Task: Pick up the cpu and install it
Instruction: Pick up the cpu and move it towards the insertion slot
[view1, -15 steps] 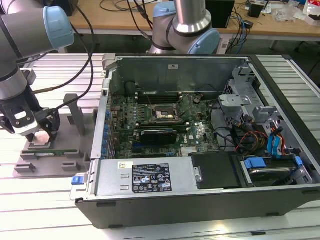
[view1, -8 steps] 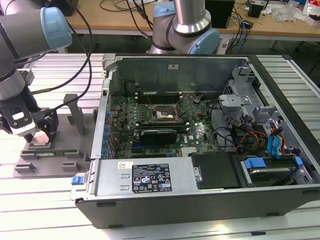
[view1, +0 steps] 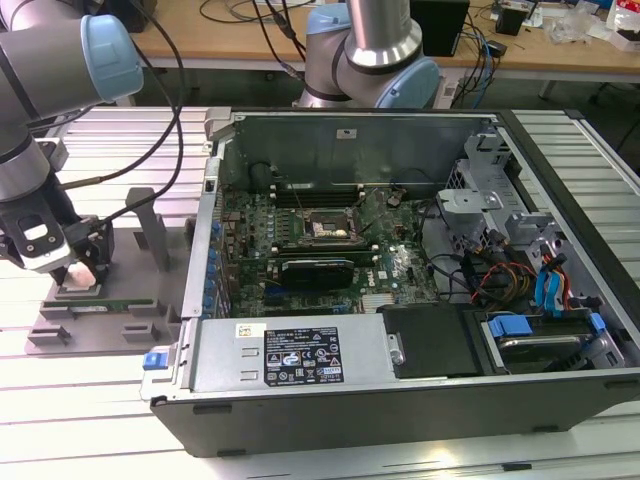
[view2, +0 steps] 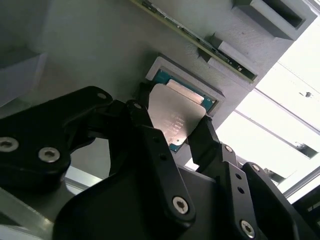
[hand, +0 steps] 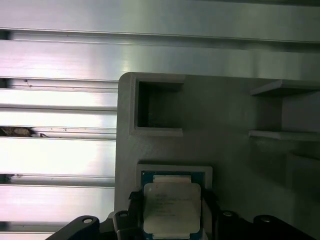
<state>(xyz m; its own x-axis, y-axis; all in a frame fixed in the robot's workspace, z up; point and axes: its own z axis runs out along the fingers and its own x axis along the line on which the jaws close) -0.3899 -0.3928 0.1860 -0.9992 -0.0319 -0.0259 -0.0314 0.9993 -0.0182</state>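
Bench (view1: 100, 420) of pale ribbed metal slats, shown bright in the first wrist view; behind it a wooden desk (view1: 560, 55) strewn with cables, and the base of a second arm (view1: 370, 50). An open computer case (view1: 350, 425) lies on its side at the middle of the bench, its green circuit board facing up with a black socket frame (view1: 325, 228) near the centre. At the exterior view's left, just beside the case, sits a grey holder (view1: 130, 335) carrying a long green memory stick (view1: 110, 303).

The working arm (view1: 40, 110) enters from the exterior view's upper left and bends down over the holder, wrist pointing at the bench; the gripper (view1: 75, 277) stands low over the near-left part of the holder. In both wrist views the cpu (view2: 175, 117) (hand: 171, 207), silver top up with a green rim, lies at a square pocket of the holder (hand: 225, 125); the gripper (view2: 172, 125) straddles it, its black fingers (view2: 142, 117) closed against two opposite edges of the cpu.
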